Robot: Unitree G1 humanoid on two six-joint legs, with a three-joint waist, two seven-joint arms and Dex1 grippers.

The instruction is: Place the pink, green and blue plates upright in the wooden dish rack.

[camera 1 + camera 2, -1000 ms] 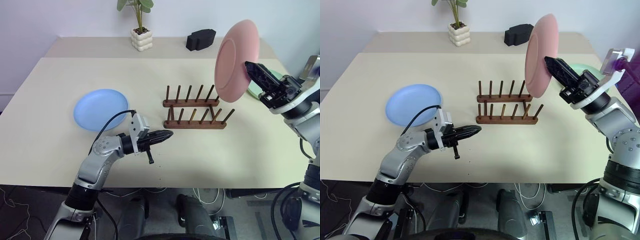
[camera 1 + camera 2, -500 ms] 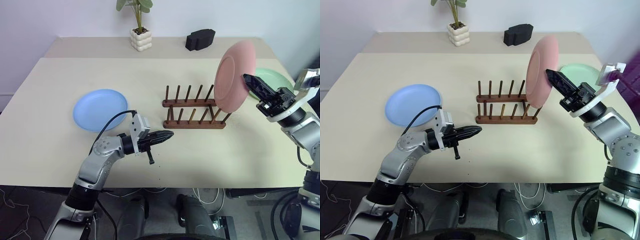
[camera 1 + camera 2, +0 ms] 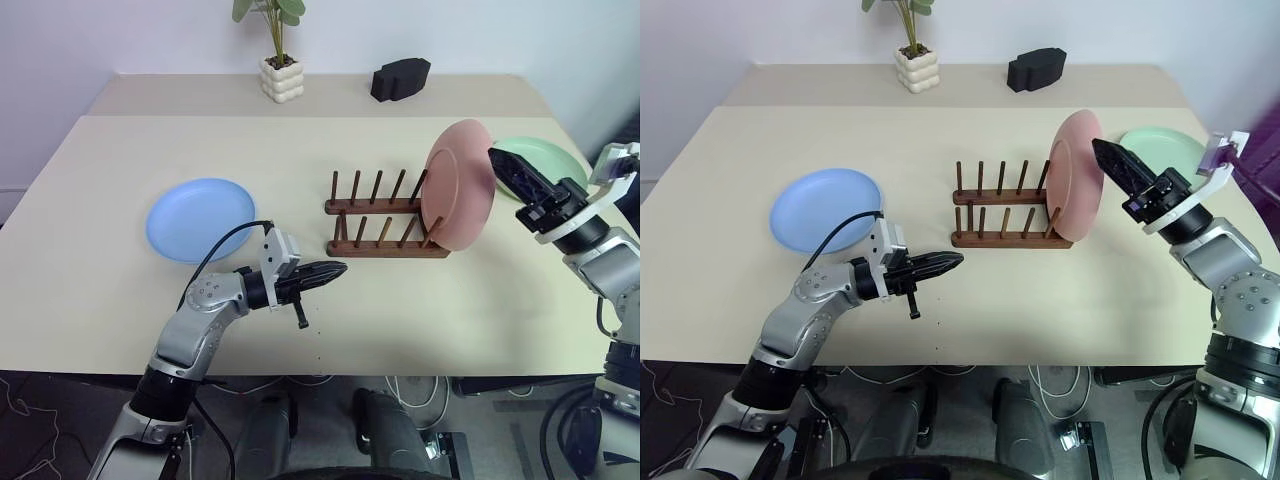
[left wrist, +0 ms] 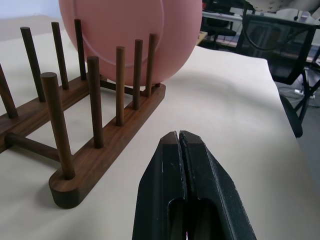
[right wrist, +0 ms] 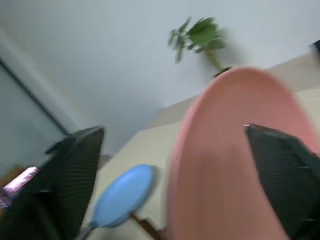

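The wooden dish rack (image 3: 388,218) is small and dark brown, with two rows of thin pegs, and the round pink plate (image 3: 460,185) stands on its edge in the end slot. The blue plate (image 3: 201,219) and green plate (image 3: 548,158) lie flat on the table (image 3: 120,150). The right gripper (image 3: 1116,165) has its fingers spread wide by the pink plate, and the left gripper (image 4: 180,145) is pressed together and holds nothing.

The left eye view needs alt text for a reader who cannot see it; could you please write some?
A pink plate stands upright at the right end of a wooden dish rack on a beige table, with the right gripper, jaws open, beside it. A blue plate lies flat left; a green plate lies far right.
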